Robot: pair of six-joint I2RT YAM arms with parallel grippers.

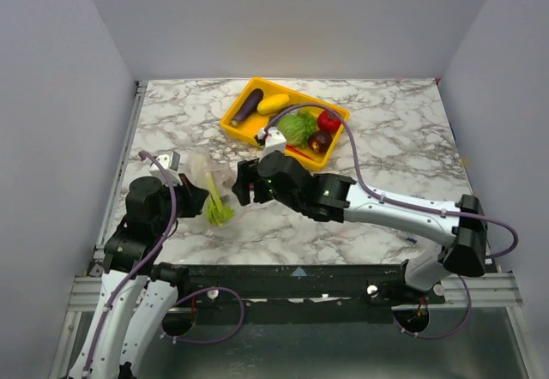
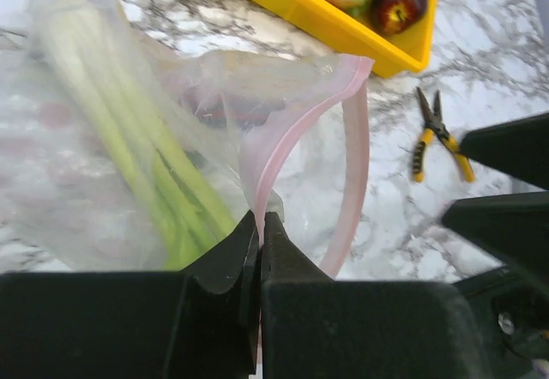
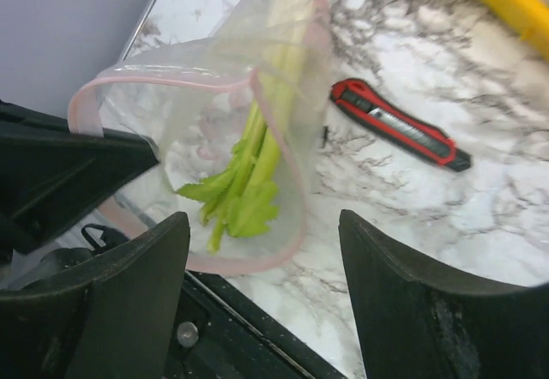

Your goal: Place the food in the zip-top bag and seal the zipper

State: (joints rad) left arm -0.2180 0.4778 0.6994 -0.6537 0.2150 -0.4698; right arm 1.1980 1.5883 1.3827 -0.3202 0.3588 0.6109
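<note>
Top external view: big marble surface under it all, with both arms reaching in to meet near the left middle. Next biggest, yellow tray at the far side, just beyond the right arm's wrist. Inside it: green lettuce, purple eggplant, yellow squash, dark onion, red tomato and thin red chili. No fish to be seen.

Then the zip-top bag, held by its rim between the two pincers, mouth gaping toward the right arm. Left pincer pinched tight on the pink rim. Green-white celery already inside, leafy end near the mouth. Right pincer spread wide with nothing in it, just in front of the mouth.

Small things: red-and-black knife lying on the surface beside the bag, and yellow-handled pliers near the tray. Thinnest of all, the zipper, a pink strip round the mouth, not pressed together yet.

Looks like time to fetch the next food. To do it well:
- Hold the rim firm with the left pincer and leave the mouth wide.
- Swing the right pincer to the tray and pick one free piece, maybe the squash or tomato.
- Grip it across the middle.
- Push it well past the pink strip before letting go, so nothing sits on the zipper.
- Leave knife and pliers alone.
</note>
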